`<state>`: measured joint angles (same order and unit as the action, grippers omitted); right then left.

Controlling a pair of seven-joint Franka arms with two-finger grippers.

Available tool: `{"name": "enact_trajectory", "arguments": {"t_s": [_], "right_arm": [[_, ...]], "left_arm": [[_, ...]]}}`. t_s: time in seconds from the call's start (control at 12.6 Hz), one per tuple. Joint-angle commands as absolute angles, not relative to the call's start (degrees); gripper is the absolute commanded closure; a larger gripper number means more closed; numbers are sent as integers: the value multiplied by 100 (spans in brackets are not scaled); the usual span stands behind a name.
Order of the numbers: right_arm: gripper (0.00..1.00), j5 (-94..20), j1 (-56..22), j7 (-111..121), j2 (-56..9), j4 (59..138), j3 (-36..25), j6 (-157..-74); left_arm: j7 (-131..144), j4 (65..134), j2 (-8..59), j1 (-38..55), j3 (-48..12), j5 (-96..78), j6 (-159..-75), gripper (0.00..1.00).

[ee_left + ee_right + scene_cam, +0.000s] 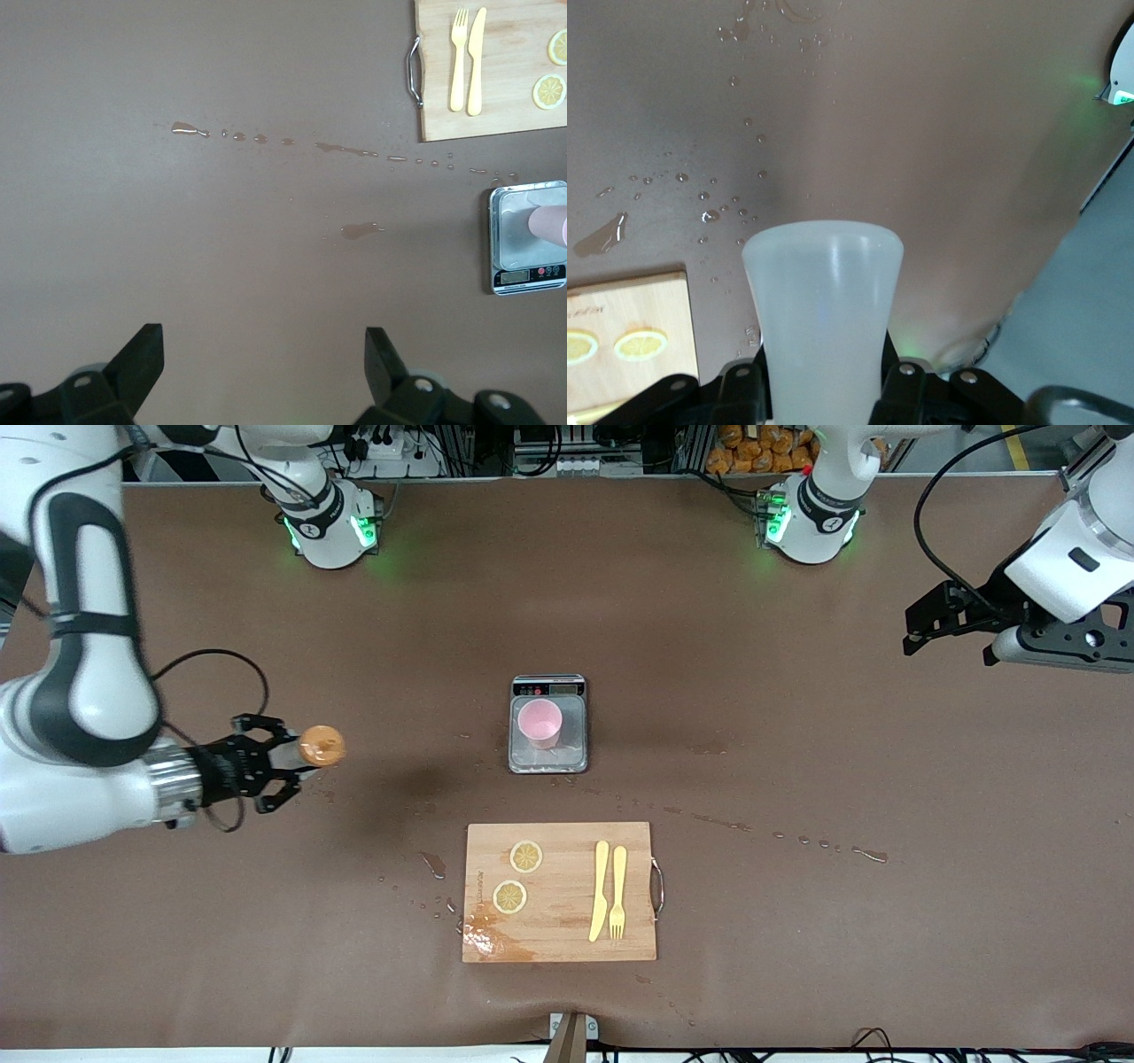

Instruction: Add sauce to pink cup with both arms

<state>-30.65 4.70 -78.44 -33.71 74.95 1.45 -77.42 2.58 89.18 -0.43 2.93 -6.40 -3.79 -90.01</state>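
My right gripper [285,758] is shut on the sauce bottle, whose orange cap [321,746] shows in the front view. It hangs over bare table toward the right arm's end, well apart from the cup. In the right wrist view the bottle's whitish body [824,301] fills the space between my right gripper's [824,385] fingers. The pink cup [539,723] stands upright on the steel scale [551,758] at mid-table, and its edge also shows in the left wrist view as the pink cup [553,223]. My left gripper [917,631] [263,354] waits open and empty over the left arm's end.
A wooden cutting board [560,934] lies nearer the front camera than the scale, with two lemon slices [525,856], a yellow knife [600,890] and a fork [617,892] on it. Water drops [797,840] trail across the table mat beside the board.
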Motion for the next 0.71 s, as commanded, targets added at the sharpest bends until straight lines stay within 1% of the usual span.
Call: {"name": "enact_trajectory", "arguments": {"t_s": [0.0, 0.16, 0.32, 0.48, 0.64], "right_arm": [[100, -3532, 1070, -7166, -3383, 7698, 264, -7462], [100, -3734, 1553, -6350, -3506, 8050, 255, -7488], [100, -3762, 2080, -5436, -3900, 8068, 255, -7436], [100, -3779, 2371, -4723, -4182, 8304, 255, -7418], [100, -3867, 2644, -4274, -4455, 8306, 255, -7392]], "left_arm": [[369, 8859, 35, 264, -677, -378, -9062, 0], [369, 8868, 61, 264, -677, -378, -9105, 0], [369, 8868, 105, 325, -685, -265, -9105, 0], [378, 8877, 132, 404, -694, -237, -9097, 0], [378, 8886, 132, 483, -694, -202, -9097, 0]]}}
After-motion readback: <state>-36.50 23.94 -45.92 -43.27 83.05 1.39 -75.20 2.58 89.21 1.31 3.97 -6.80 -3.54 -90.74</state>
